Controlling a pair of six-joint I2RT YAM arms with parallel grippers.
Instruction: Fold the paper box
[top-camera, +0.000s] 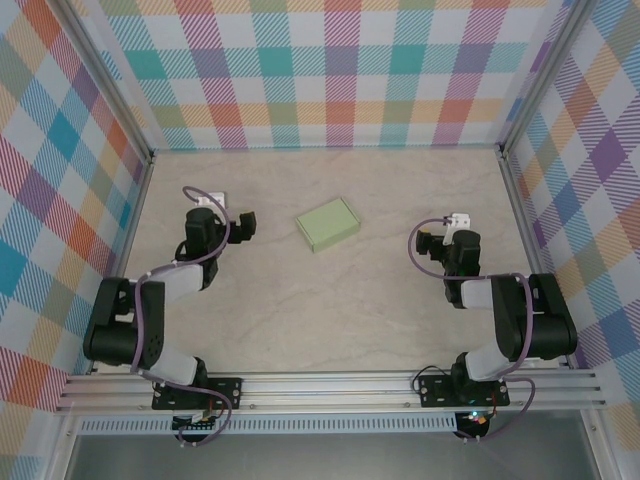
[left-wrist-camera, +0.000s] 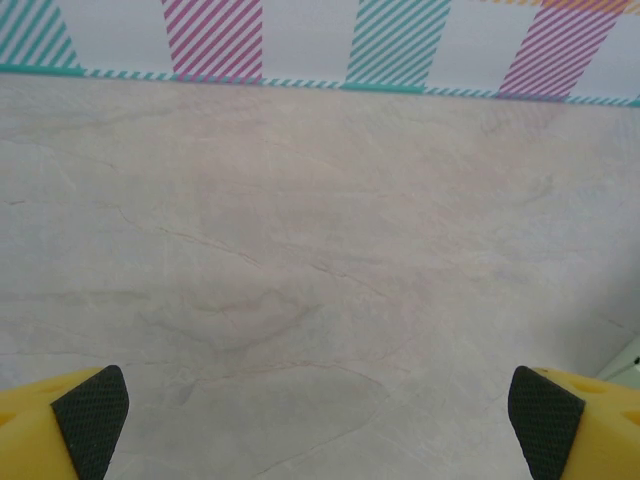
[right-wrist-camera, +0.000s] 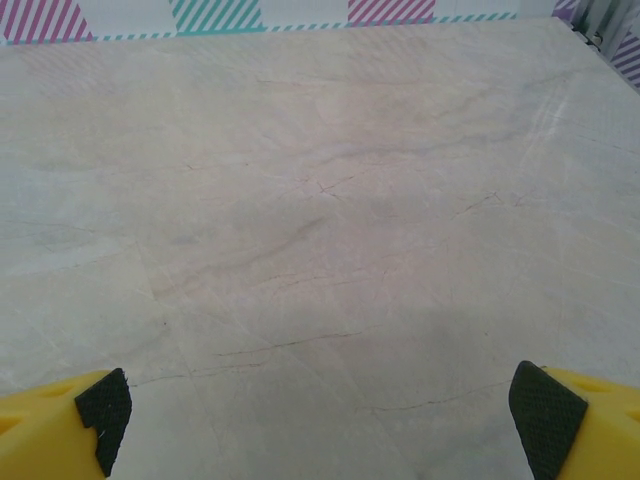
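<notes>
paper box (top-camera: 328, 224) flat on desk (top-camera: 330, 320) | left pincer (left-wrist-camera: 318, 415), right pincer (right-wrist-camera: 330, 415) flank it — both agape, empty

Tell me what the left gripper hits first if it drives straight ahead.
Probably bare table: the open left gripper tilts down toward it, with the far wall beyond. The box lies off to its right, out of that line.

Pale green paper box (top-camera: 328, 224), beige marbled table (top-camera: 330, 315).
</notes>
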